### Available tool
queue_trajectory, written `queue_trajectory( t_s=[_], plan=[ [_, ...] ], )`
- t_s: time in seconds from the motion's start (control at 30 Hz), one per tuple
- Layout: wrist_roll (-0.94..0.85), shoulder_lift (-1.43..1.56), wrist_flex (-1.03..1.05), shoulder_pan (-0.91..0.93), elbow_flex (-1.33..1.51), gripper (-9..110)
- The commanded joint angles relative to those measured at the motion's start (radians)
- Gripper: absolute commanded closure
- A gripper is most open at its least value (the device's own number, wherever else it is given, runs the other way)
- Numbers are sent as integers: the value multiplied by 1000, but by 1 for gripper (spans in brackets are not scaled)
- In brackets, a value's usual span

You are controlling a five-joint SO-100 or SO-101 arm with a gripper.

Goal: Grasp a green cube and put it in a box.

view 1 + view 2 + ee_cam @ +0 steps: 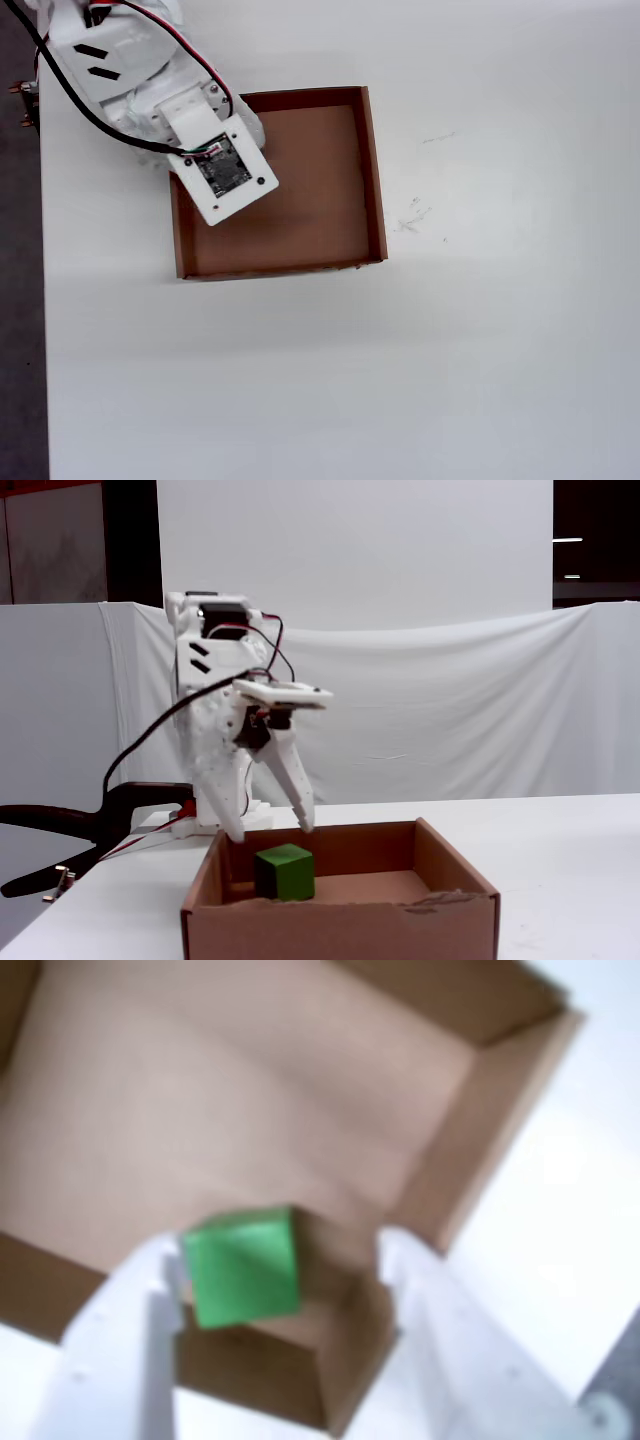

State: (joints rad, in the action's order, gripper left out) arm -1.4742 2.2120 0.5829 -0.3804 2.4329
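Note:
The green cube (285,872) rests on the floor of the brown cardboard box (340,930), near its left side in the fixed view. My gripper (272,830) hangs open just above the cube, fingertips clear of its top. In the wrist view the green cube (242,1265) lies between the white fingers (140,1300), closer to the left one, and near a corner of the box (480,1130). My gripper (278,1245) holds nothing. In the overhead view the arm's wrist plate (222,175) covers the cube, over the left part of the box (373,170).
The box stands on a white table (450,350). The arm's base and cables (110,60) sit at the back left in the overhead view. A white cloth backdrop (450,710) hangs behind the table.

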Motion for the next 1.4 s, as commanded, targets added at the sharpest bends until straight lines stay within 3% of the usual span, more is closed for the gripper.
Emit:
queue_trajectory(
  t_s=[0.0, 0.2, 0.33, 0.43, 0.77, 1.37],
  plan=[
    [-3, 97, 83, 51, -95, 74],
    [141, 230, 169, 206, -123, 74],
    [155, 313, 362, 373, -106, 74],
    [261, 408, 488, 443, -23, 74],
    [328, 807, 637, 509, 290, 74],
    [339, 973, 644, 561, 538, 74]
  ],
)
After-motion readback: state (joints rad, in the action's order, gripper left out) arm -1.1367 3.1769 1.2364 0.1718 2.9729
